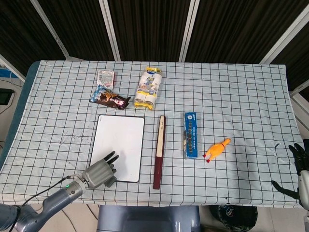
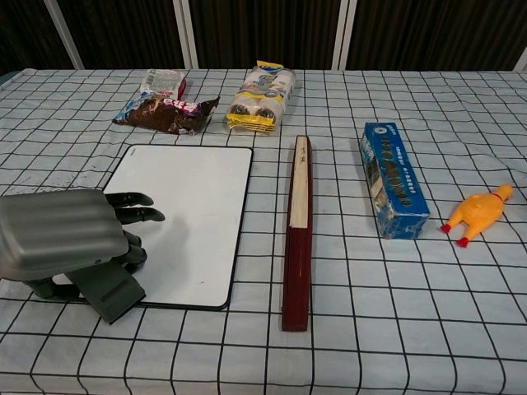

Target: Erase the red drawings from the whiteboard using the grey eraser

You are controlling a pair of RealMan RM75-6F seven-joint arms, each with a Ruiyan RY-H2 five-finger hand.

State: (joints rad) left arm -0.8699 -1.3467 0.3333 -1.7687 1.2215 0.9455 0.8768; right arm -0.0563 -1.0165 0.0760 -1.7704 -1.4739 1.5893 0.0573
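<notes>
The grey eraser (image 2: 109, 290) is being gripped by the left hand (image 2: 62, 241) at the near-left corner of the whiteboard (image 2: 191, 206), overhanging its front edge. The board's surface is being shown white; its near-left part is being hidden by the hand. Open cloth is lying left of the board. The right hand (image 1: 300, 159), fingers apart and holding nothing, is being cut off at the table's right edge.
</notes>
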